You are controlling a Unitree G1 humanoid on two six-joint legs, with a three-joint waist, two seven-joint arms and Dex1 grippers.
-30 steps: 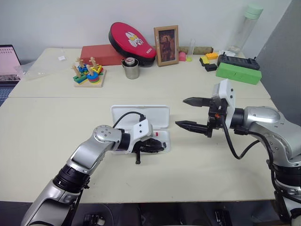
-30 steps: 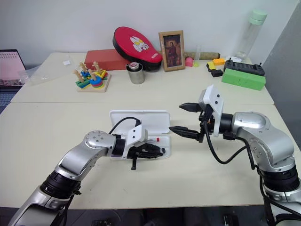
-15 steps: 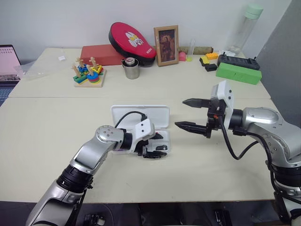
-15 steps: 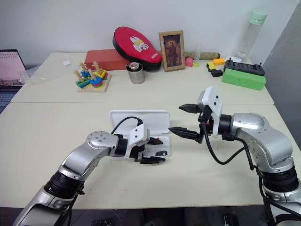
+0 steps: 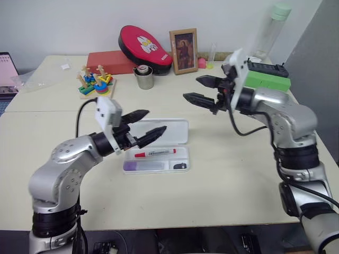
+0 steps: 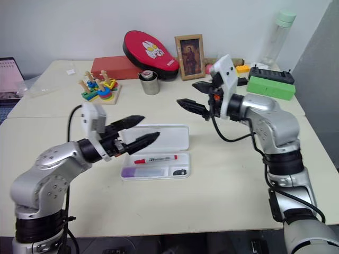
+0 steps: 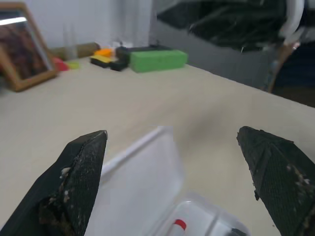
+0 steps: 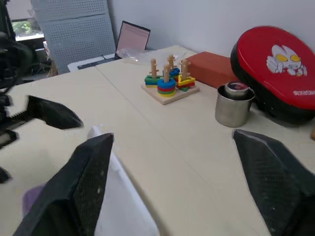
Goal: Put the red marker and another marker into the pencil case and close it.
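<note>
The slim red-capped marker (image 5: 154, 153) and short purple-capped marker (image 5: 144, 165) lie in the flat white plastic pencil case (image 5: 180, 159) on the counter (image 5: 228, 174), both tools (image 5: 148, 123) (image 5: 200, 90) wide and empty above, so shutting the lid (image 5: 175, 130) seems next.

Left gripper (image 5: 146, 123) is up and out of the pencil case (image 5: 155, 159), jaws spread wide, the red marker (image 5: 154, 153) left below them. Right gripper (image 5: 201, 90) has lifted away, empty.
</note>
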